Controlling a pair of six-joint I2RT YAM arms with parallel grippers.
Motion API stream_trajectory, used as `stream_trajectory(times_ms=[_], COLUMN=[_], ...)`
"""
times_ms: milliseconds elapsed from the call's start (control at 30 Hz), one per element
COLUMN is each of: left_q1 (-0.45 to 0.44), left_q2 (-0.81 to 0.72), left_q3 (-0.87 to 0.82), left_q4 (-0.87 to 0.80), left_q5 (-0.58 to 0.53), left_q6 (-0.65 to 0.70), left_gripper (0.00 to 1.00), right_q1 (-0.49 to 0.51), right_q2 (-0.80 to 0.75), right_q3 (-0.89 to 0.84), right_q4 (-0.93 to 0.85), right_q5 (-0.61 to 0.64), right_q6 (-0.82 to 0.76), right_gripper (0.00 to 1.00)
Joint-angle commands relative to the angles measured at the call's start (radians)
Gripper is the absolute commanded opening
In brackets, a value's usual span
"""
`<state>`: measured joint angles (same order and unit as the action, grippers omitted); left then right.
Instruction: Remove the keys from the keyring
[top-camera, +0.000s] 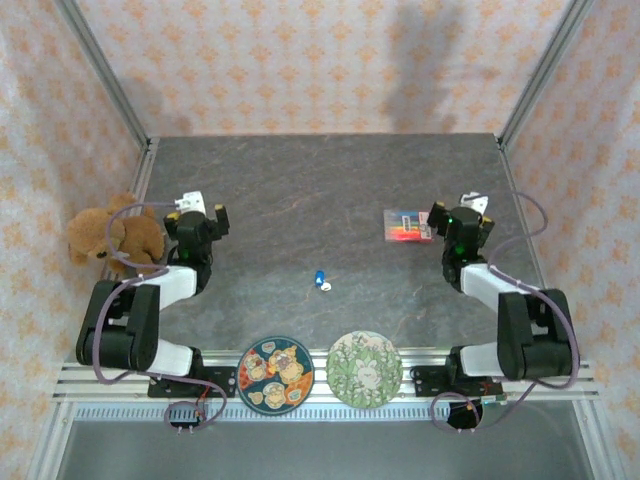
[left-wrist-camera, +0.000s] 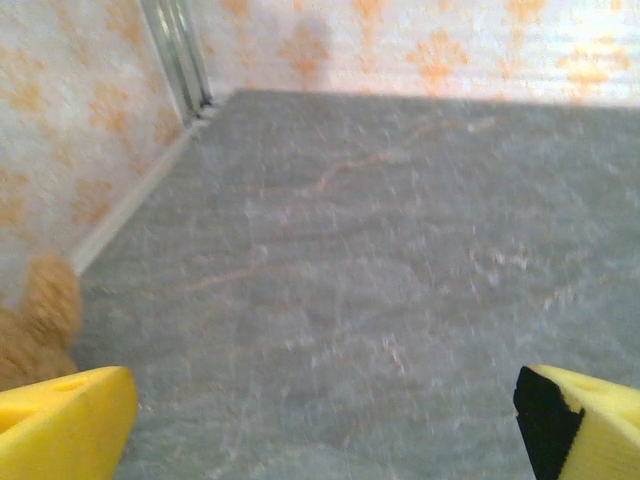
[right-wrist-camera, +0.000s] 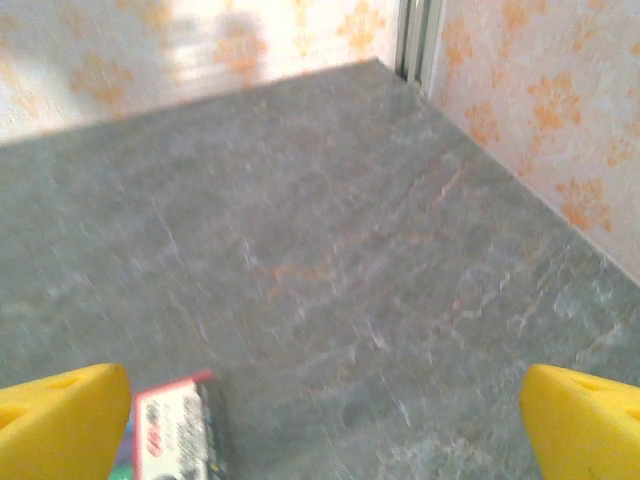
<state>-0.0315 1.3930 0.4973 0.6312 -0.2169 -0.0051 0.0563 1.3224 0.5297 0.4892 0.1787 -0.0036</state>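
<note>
One keyring (top-camera: 321, 280) — overhead view, centre

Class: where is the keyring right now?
In the top view the keyring lies near the table's centre, just beyond the two round plates at its near edge.

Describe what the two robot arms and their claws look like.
The left arm and right arm both have black joints and white link shells. A lilac-grey cable loops along each. The left claw and right claw have wedge-shaped yellow fingers, and one left finger carries a black pad.
</note>
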Motion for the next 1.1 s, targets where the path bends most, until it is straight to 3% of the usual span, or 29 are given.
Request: stream_trajectory(times_ms=[0, 67, 133, 167, 200, 267, 333, 433, 500, 667, 767, 933, 1067], left_q1=[-0.018, -0.015, -0.006, -0.003, 0.005, 0.023, 0.025, 0.017, -0.013, -0.128, -0.166, -0.182, -0.183], left_q2=[-0.081, -0.128, -0.169, -0.191, -0.213, -0.235, -0.251, -0.269, -0.266, -0.273, -0.266, -0.285, -0.323], left_q3=[0.065, 0.096, 0.12, 0.132, 0.153, 0.159, 0.144, 0.149, 0.153, 0.156, 0.16, 0.087, -0.001], left_q4=[-0.199, -0.269, -0.319, -0.369, -0.433, -0.43, -0.407, -0.444, -0.487, -0.652, -0.752, -0.796, -0.737], left_q5=[-0.091, -0.08, -0.037, -0.029, 0.022, 0.172, 0.249, 0.393, 0.467, 0.494, 0.519, 0.541, 0.575], left_q6=[-0.05, -0.107, -0.211, -0.332, -0.428, -0.501, -0.571, -0.633, -0.648, -0.633, -0.628, -0.65, -0.705], left_gripper=[1.0, 1.0, 1.0, 1.0, 1.0, 1.0, 1.0, 0.9, 0.8, 0.72, 0.64, 0.64, 0.69], right_q1=[0.005, 0.003, -0.004, -0.027, -0.039, -0.038, -0.037, 0.004, 0.059, 0.192, 0.301, 0.495, 0.626], right_q2=[-0.092, -0.146, -0.199, -0.207, -0.209, -0.213, -0.214, -0.189, -0.17, -0.106, -0.062, 0.036, 0.137], right_q3=[0.062, 0.093, 0.158, 0.194, 0.216, 0.242, 0.267, 0.351, 0.393, 0.438, 0.464, 0.501, 0.533], right_q4=[-0.189, -0.255, -0.447, -0.516, -0.538, -0.567, -0.598, -0.76, -0.859, -0.991, -1.047, -1.087, -1.078], right_q5=[-0.03, -0.067, -0.006, -0.061, -0.148, -0.261, -0.373, -0.438, -0.417, -0.436, -0.394, -0.335, -0.306], right_q6=[0.08, 0.161, 0.396, 0.46, 0.461, 0.474, 0.489, 0.456, 0.421, 0.383, 0.375, 0.384, 0.402], right_gripper=[0.99, 0.99, 0.99, 0.99, 0.99, 0.91, 0.82, 0.69, 0.66, 0.53, 0.52, 0.51, 0.46])
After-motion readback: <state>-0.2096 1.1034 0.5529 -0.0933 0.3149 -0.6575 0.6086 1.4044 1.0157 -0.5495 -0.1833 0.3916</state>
